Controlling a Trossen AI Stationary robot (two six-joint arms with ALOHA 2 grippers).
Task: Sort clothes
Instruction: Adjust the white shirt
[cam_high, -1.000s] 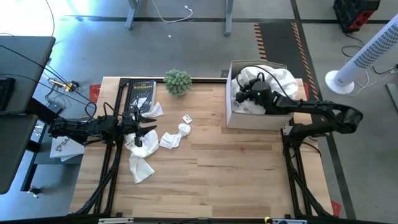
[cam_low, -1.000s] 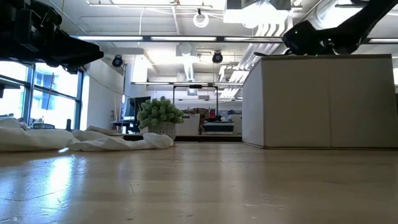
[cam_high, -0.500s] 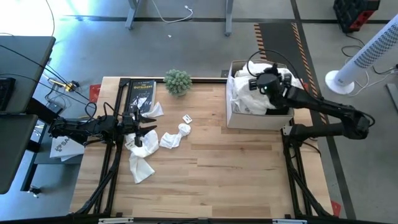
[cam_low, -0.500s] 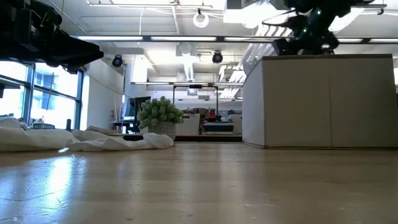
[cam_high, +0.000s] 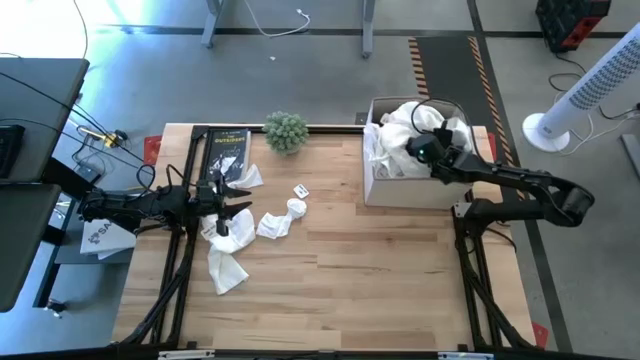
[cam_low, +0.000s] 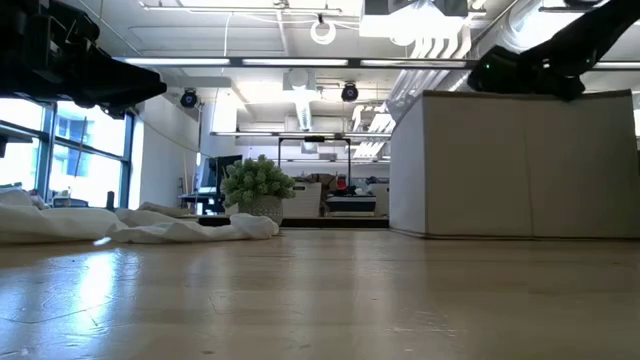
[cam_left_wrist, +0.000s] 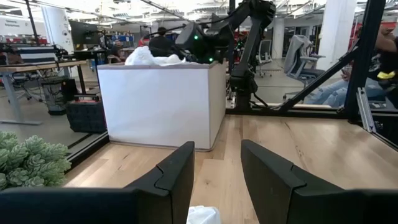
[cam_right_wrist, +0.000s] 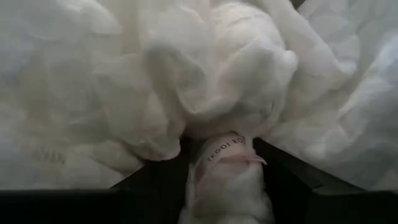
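Note:
Several white garments (cam_high: 228, 262) lie crumpled on the table's left part, and they show in the low view (cam_low: 150, 228). More white garments (cam_high: 405, 125) fill the white cardboard box (cam_high: 385, 192) at the far right. My right gripper (cam_high: 422, 148) is inside the box, shut on a white garment (cam_right_wrist: 224, 93). My left gripper (cam_high: 238, 205) is open and empty above the garments on the table. Its fingers (cam_left_wrist: 180, 177) stand apart with a bit of white cloth (cam_left_wrist: 204, 215) below them. No dark garments are in view. My right gripper pinches a bunched fold of the white garment, by its printed label (cam_right_wrist: 222, 151), between its two fingers. The fingers come from above, slanting down into the box. The rest of the garment lies heaped on the other white cloth in the box.
A black book with yellow lettering (cam_high: 226, 150) lies at the far left, partly under a white garment. A small green plant (cam_high: 286, 130) stands at the far edge. The table's middle and near part is bare wood (cam_high: 380, 270). The box wall (cam_low: 520, 165) stands tall at the right.
My right gripper rose above the box and toward the far edge, then came back down to the box top. The white cloth in the box has been pulled up and heaped toward the left side.

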